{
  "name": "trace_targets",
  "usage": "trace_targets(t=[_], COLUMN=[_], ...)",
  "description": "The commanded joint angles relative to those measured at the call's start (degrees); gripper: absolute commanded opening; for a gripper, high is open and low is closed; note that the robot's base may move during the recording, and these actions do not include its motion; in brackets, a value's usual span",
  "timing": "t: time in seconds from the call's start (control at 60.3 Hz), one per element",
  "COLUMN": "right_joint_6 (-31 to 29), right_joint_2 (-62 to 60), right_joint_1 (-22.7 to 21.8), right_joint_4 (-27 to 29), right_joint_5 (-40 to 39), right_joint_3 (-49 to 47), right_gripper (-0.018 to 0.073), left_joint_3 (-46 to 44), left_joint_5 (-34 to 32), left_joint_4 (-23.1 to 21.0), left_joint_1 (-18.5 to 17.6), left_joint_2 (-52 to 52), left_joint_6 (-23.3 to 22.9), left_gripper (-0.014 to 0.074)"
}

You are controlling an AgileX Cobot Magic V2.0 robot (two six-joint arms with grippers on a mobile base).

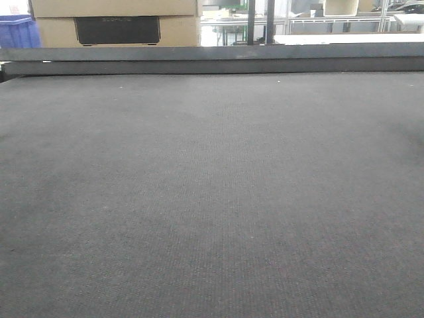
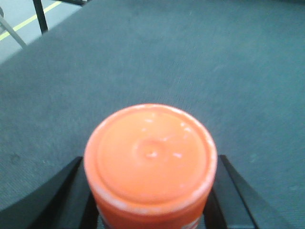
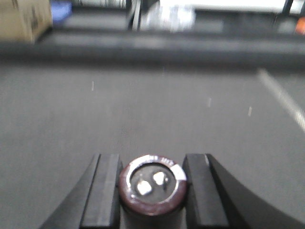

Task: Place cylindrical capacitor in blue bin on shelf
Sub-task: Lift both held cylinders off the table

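Observation:
The cylindrical capacitor (image 3: 151,185) is a stubby dark brown cylinder with a lighter rim and two silver terminals on its end. It sits between the black fingers (image 3: 102,191) of my right gripper (image 3: 151,193), which is shut on it just above the dark grey mat (image 3: 152,109). My left gripper (image 2: 150,195) is shut on an orange round-topped cylinder (image 2: 150,155) that fills the gap between its jaws. A blue bin (image 1: 14,32) shows at the far top left, beyond the table's rear rail. The shelf is out of view. Neither gripper appears in the front view.
The dark mat (image 1: 212,199) covers the whole table up to a raised rear rail (image 1: 212,59). A cardboard box (image 1: 116,23) stands behind the rail beside the blue bin. Two dark posts (image 1: 260,21) rise at the back centre. Floor with a yellow line (image 2: 28,21) lies off the left edge.

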Motion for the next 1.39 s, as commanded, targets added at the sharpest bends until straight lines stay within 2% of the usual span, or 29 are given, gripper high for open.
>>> trace_targets(t=[0.0, 0.166, 0.282, 0.498, 0.614, 0.78, 1.078, 1.377], right_joint_6=[-0.11, -0.11, -0.11, -0.11, -0.11, -0.11, -0.11, -0.11], right_joint_2=[-0.60, -0.60, -0.60, -0.60, -1.63, -7.51, -22.81, -36.46], right_joint_1=[-0.12, -0.12, -0.12, -0.12, -0.12, 1.42, 5.11, 5.16], right_joint_4=[-0.35, -0.35, -0.35, -0.35, -0.35, -0.35, -0.35, -0.35], right_joint_5=[6.78, 15.31, 19.37, 22.74, 23.23, 25.35, 26.92, 28.58], right_joint_3=[-1.94, -2.93, -2.93, -0.35, 1.87, 3.96, 3.96, 1.76], right_gripper=[-0.0079, -0.0079, -0.0079, -0.0079, -0.0079, -0.0079, -0.0079, -0.0079], left_joint_3=[-0.56, -0.56, -0.56, -0.56, -0.56, -0.56, -0.56, -0.56], left_joint_5=[4.69, 18.05, 26.17, 40.08, 45.81, 53.73, 60.22, 60.56], left_joint_4=[-0.19, 2.16, 5.21, 5.39, 5.39, 5.18, 5.30, 5.39], left_joint_1=[-0.95, -3.82, -7.56, -13.51, -15.44, -16.08, -16.17, -16.17], left_joint_2=[-5.28, -13.80, -20.00, -30.40, -34.98, -41.93, -51.84, -58.05], left_joint_6=[-0.19, -0.19, -0.19, -0.19, -0.19, -0.19, -0.19, -0.19], left_gripper=[-0.0111, -0.0111, -0.0111, -0.0111, -0.0111, -0.0111, -0.0111, -0.0111])
